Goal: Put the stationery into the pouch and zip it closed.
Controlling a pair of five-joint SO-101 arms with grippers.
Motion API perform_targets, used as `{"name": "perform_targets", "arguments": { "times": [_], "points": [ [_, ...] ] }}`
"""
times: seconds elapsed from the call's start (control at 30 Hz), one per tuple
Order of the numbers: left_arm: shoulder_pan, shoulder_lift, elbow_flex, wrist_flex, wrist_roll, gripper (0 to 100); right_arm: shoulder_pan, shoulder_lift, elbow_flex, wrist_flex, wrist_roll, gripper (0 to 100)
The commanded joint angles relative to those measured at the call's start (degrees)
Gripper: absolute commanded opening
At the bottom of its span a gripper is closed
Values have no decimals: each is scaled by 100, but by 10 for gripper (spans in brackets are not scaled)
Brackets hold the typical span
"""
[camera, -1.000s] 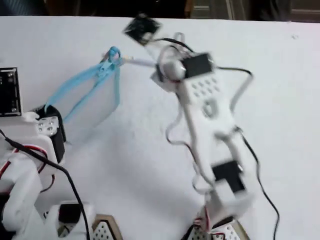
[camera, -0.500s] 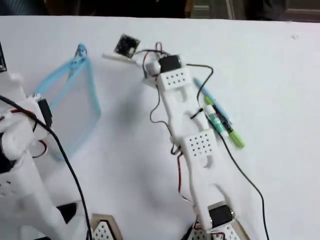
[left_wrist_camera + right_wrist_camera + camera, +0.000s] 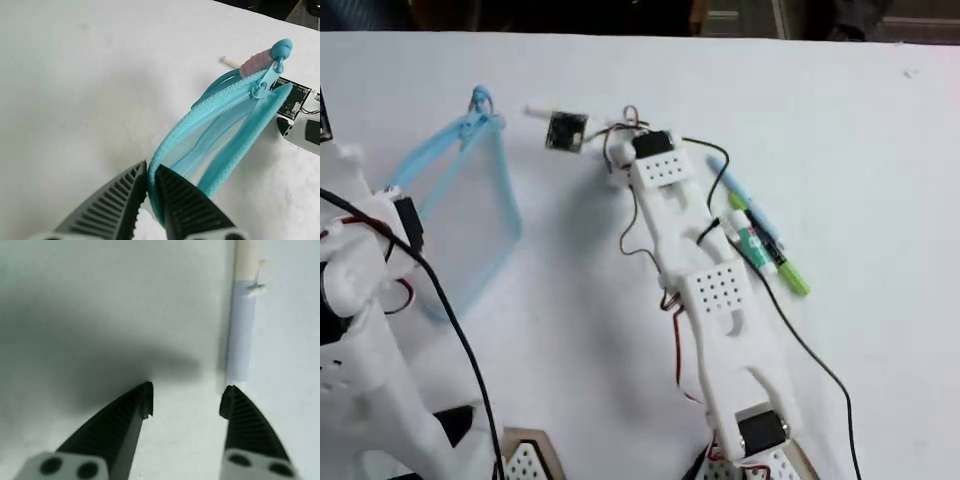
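Left claw [image 3: 150, 170] was pinched tight on the zip edge of the pouch [image 3: 202, 112], both fingers closed on the blue band at one end of the mouth. The mouth gaped open, and the zip pull [image 3: 274, 62] sat at the far end, well away from that grip. In the high view the pouch lay on the surface [image 3: 880, 150] in front of the left arm, clear-sided and slack.

Over to the right claw [image 3: 187, 390] - wide open, holding nothing, low over the surface. A pale pen [image 3: 241, 335] lay just ahead of one fingertip, not squarely in the gap. More pens [image 3: 760, 240] lay bunched beside the right arm.

That pouch looked light and floppy. It would likely fold if gripped by its clear side, so the stiffer zip band seemed the right hold. The pen looked light, rigid and smooth - liable to roll or skid. A grip across the barrel near its middle looked best, with the jaws centred over it first. The zip pull was small and would call for a fine pinch.
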Motion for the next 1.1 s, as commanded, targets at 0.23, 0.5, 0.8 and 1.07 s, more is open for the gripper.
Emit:
{"name": "perform_targets", "arguments": {
  "times": [0.23, 0.5, 0.8, 1.07],
  "points": [
    [-426, -13, -114, -70, 9, 23, -13, 435, -273, 435, 589, 43],
    [-418, -13, -105, -105, 0, 23, -84, 347, -1820, 2316, 545, 19],
    [-400, -13, -105, -79, 0, 23, -13, 901, -2453, -1473, -3349, 20],
    [-409, -4, -105, -70, 0, 23, -145, 1982, -1275, -5367, -4220, 21]
  ]
}}
